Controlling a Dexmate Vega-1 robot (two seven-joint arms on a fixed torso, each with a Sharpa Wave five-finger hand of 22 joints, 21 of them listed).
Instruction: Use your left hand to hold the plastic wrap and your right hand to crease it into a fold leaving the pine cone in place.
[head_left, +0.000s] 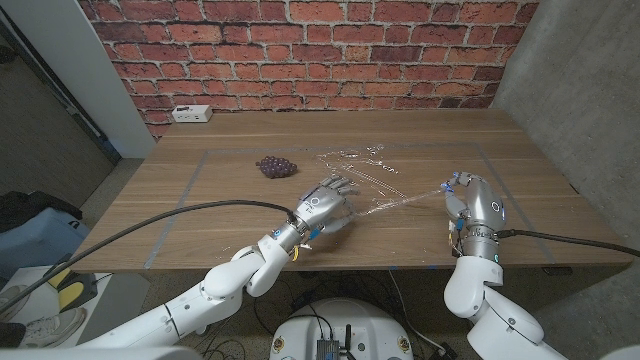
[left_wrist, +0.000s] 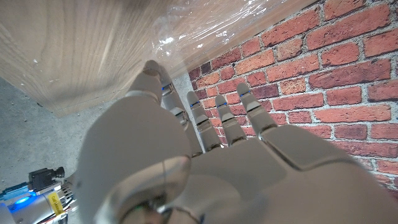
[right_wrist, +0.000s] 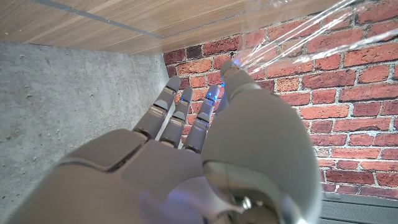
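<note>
Plastic wrap (head_left: 372, 178) stretches crosswise toward right hand (head_left: 470, 203).

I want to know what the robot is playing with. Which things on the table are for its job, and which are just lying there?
For the job:
- plastic wrap
- pine cone, which stays put
- left robot hand, on the wrap
- right robot hand, pinching the wrap's corner

Just lying there:
- white power strip by the brick wall
- grey tape lines on the table

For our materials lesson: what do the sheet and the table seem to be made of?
Sheet: thin clear plastic film, glossy; wrinkles glint and the wood shows through. Table: wood or wood-look laminate, matt, with visible grain lines; which one is unclear.
</note>
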